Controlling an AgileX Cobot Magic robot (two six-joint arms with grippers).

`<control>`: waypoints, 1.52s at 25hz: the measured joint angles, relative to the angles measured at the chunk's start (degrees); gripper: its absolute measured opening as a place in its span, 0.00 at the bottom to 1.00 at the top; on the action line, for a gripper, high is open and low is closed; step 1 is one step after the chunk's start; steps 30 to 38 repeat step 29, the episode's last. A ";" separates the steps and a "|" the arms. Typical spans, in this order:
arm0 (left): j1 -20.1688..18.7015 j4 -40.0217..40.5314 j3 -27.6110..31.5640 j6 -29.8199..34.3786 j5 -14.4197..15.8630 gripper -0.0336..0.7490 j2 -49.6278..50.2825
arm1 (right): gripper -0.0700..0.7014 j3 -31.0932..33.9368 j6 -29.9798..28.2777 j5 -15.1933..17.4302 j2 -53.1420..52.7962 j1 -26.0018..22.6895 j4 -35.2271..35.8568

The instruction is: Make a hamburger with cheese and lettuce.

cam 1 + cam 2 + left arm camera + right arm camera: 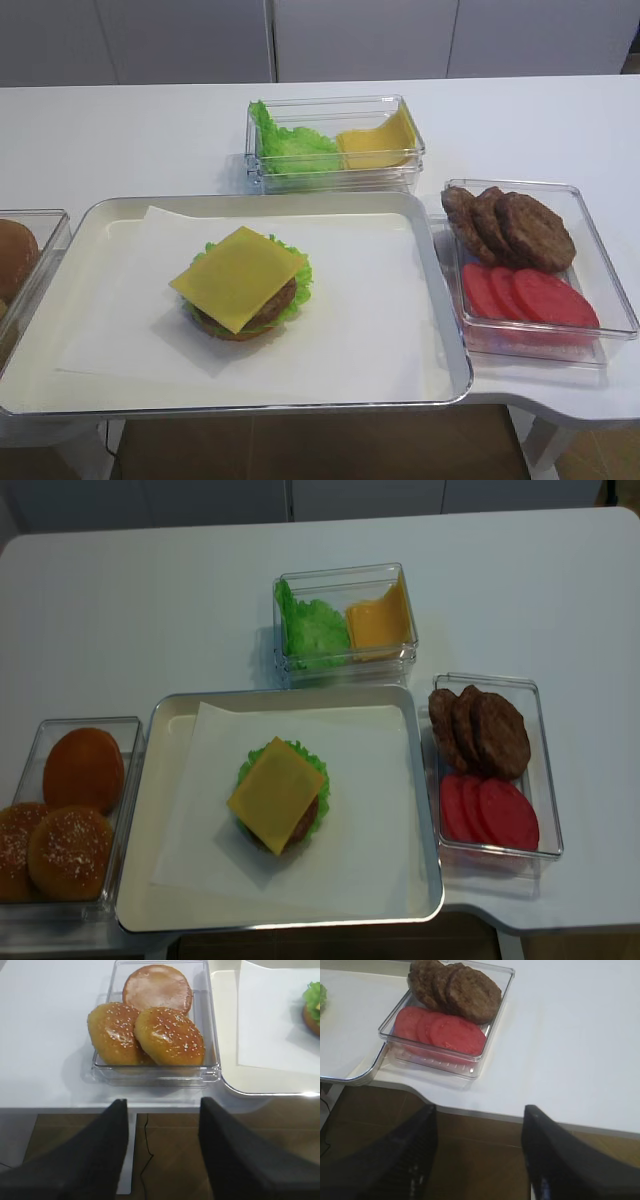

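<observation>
White table, square cheese (pixel 238 277) atop hamburger (pixel 250 310)

You are looking at a staged food-preparation station, closer to a test kitchen or lab than a home. A plain white table (pixel 150 610) carries a metal tray (pixel 425 810) lined with white paper (pixel 370 810), on which a burger (pixel 279 796) sits. Around the tray you see clear plastic boxes of sorted ingredients: buns (pixel 60 830) to one side, patties (pixel 480 730) and tomato slices (pixel 490 815) to the other, lettuce (pixel 312 628) and cheese slices (pixel 378 622) behind. Flat white cabinet fronts (pixel 360 35) line the back wall, and brown wood-look flooring (pixel 165 1150) shows below the table edge.
</observation>
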 joint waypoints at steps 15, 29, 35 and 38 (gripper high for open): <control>0.00 0.00 0.00 0.00 0.00 0.48 0.00 | 0.62 0.00 0.00 0.00 0.00 0.00 0.00; 0.00 0.00 0.00 0.00 0.00 0.48 0.00 | 0.62 0.00 0.00 0.00 0.00 0.00 0.00; 0.00 0.00 0.00 0.00 0.00 0.48 0.00 | 0.62 0.00 0.00 0.00 0.00 0.00 0.00; 0.00 0.00 0.00 0.00 0.00 0.48 0.00 | 0.62 0.00 0.00 0.00 0.00 0.00 0.00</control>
